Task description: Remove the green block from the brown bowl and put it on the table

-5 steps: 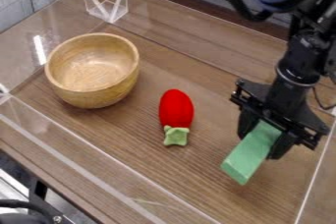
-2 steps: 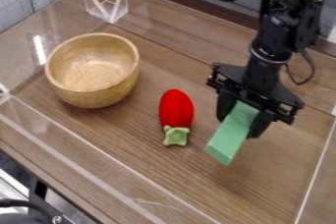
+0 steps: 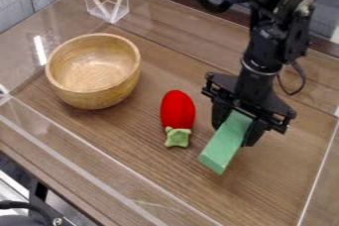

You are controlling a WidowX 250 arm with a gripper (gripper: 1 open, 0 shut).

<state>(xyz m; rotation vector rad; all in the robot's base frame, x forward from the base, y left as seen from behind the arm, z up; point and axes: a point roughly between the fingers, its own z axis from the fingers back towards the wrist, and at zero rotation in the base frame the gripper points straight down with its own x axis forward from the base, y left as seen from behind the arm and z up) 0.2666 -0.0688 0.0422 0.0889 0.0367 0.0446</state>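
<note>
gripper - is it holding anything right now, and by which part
Yes: the gripper holds the green block, jaws clamped on its upper end. The block hangs tilted, its lower end near the table.

The black arm [image 3: 272, 32] comes in from the upper right and hangs nearly upright, wrist bent so the gripper [image 3: 243, 121] points straight down. Its jaws are closed on the upper end of the green block [image 3: 228, 145], apparently gripping its flat sides.

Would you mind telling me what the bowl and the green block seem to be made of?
The brown bowl looks like turned wood, smooth and matte, with visible grain rings inside. The green block has flat, uniform mint faces, suggesting painted wood, plastic or foam; the picture cannot settle which.
</note>
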